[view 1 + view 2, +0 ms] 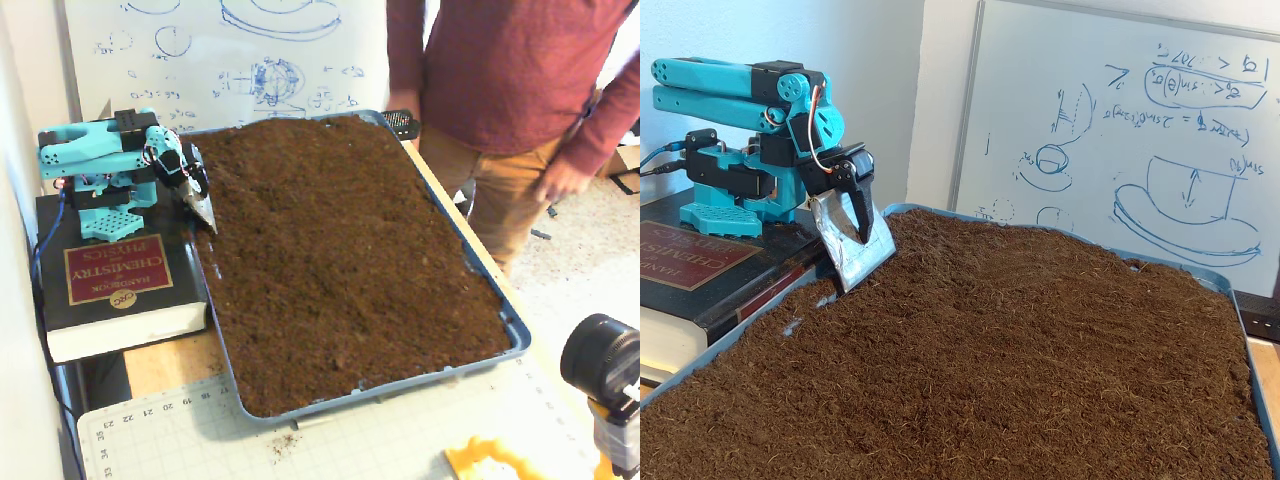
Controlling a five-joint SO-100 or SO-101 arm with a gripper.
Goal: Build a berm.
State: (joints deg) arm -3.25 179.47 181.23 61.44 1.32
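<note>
Soil (1020,370): dark brown, crumbly, fills blue tray (515,335); surface roughly level in both fixed views, no clear berm ridge to be made out.
Book (115,275): thick black chemistry handbook, left of tray, touching its left wall; carries arm base.
Arm (740,90): turquoise, folded back on itself over the book.
Gripper (862,240): black, pointing down at tray's left edge; silvery scoop blade (845,255) fixed to it, lower edge at the soil. Jaw opening: cannot tell.
Whiteboard (1110,130): blue sketches, behind tray.
Person (500,90): red sweater, tan trousers, beside tray's far right corner.
</note>
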